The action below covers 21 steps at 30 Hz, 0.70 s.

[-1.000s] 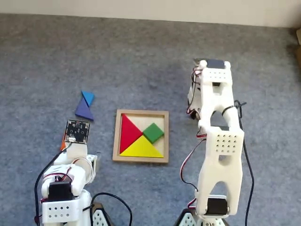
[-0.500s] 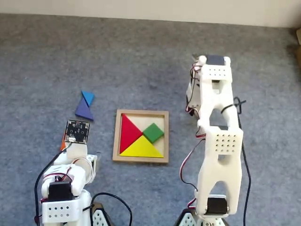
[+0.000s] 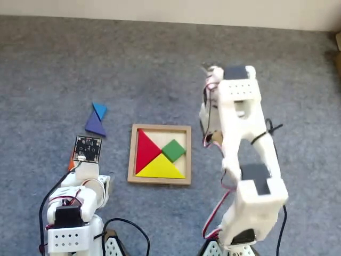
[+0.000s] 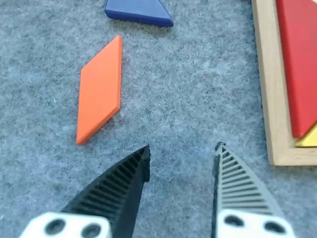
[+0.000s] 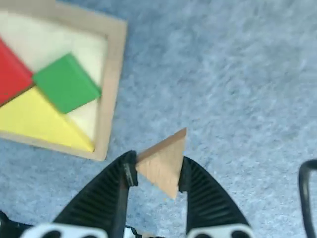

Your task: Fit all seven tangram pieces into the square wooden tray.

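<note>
Right arm: swung leftward, toward the tray (image 5: pixel 114 74). Right gripper (image 5: pixel 156 171): clamped on wooden triangle (image 5: pixel 162 158), short of tray rim. Left gripper (image 4: pixel 181 151): spread wide, empty, beside orange parallelogram (image 4: pixel 99 89). Advice: turn triangle to match vacant corner before lowering.

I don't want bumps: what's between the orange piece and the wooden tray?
Just bare grey carpet; the left wrist view shows it between the orange piece and the wooden tray.

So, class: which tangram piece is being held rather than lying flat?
The plain wooden triangle, gripped in the right end effector; the rest lie flat.
</note>
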{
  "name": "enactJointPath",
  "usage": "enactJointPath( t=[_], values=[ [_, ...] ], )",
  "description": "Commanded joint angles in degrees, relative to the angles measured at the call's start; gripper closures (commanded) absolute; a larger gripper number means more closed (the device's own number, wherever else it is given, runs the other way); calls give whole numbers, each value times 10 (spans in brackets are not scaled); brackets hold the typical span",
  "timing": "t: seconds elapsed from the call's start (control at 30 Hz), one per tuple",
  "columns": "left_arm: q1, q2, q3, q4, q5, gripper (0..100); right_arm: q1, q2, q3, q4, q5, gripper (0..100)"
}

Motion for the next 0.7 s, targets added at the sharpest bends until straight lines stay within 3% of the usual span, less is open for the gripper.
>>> enactJointPath(
  t=[0.0, 0.1, 0.3, 0.67],
  values=[
    [-3, -29, 12, 3, 5, 787, -36, -110, 83, -42, -7, 968],
    [-3, -29, 12, 3, 5, 787, -61, -160, 158, -86, -18, 968],
    [-3, -29, 12, 3, 5, 787, -119, -178, 252, -181, -110, 967],
    [-3, -29, 12, 3, 5, 787, -196, -96, 269, -245, -287, 965]
  ],
)
